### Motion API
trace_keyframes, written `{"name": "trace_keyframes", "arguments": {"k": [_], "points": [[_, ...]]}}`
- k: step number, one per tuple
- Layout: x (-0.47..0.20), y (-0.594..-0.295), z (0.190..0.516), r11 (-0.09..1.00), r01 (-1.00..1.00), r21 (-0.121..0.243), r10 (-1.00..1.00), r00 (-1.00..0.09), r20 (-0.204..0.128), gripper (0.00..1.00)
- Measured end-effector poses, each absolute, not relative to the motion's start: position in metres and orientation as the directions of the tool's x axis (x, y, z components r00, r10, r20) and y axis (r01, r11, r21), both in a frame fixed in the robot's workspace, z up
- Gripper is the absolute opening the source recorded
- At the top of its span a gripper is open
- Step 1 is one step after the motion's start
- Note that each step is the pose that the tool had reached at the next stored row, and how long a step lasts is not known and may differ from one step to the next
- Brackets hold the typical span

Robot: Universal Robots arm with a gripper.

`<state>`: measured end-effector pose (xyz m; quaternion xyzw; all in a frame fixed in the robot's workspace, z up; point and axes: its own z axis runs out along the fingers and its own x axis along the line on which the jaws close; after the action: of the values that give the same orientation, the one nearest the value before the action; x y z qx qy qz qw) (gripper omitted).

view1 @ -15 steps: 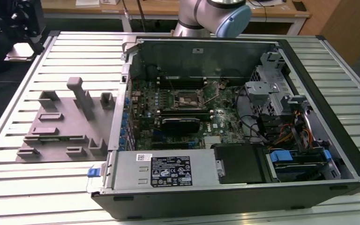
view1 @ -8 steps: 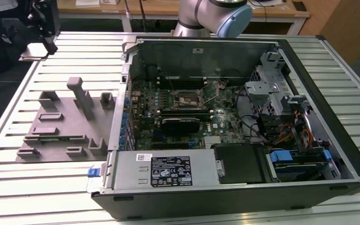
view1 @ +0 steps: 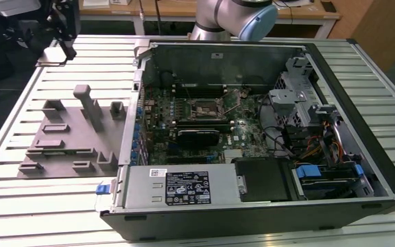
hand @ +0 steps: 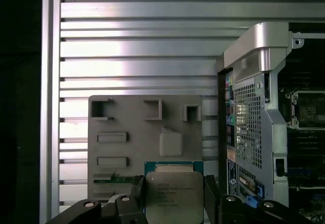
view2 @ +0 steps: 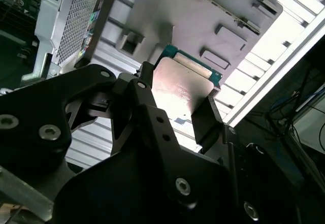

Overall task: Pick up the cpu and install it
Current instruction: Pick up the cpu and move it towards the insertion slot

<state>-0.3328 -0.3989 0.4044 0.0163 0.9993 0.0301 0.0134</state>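
Silver cpu point(hand: 172, 196) clamped between fingers point(hand: 210, 198), held clear of tray point(hand: 127, 122); pick-up done, seating likely demands square alignment over socket point(view1: 205, 109).

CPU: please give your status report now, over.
Pincer shut on cpu. Cpu held in the air, clear of the grey fixture tray. Not yet at the motherboard socket.

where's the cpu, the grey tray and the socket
cpu point(hand: 172, 196), first wrist view, middle of its metal top
grey tray point(hand: 132, 126), first wrist view, bare flat face
socket point(view1: 205, 108), exterior view, its centre
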Motion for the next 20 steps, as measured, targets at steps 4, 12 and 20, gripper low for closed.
{"name": "trace_keyframes", "arguments": {"k": [4, 12, 20], "points": [[-0.321, -0.399, 0.404, 0.998, 0.032, 0.061, 0.033, -0.999, -0.026, 0.55], [-0.299, -0.399, 0.404, 0.998, 0.032, 0.061, 0.033, -0.999, -0.026, 0.55], [-0.278, -0.399, 0.404, 0.998, 0.032, 0.061, 0.033, -0.999, -0.026, 0.55]]}}
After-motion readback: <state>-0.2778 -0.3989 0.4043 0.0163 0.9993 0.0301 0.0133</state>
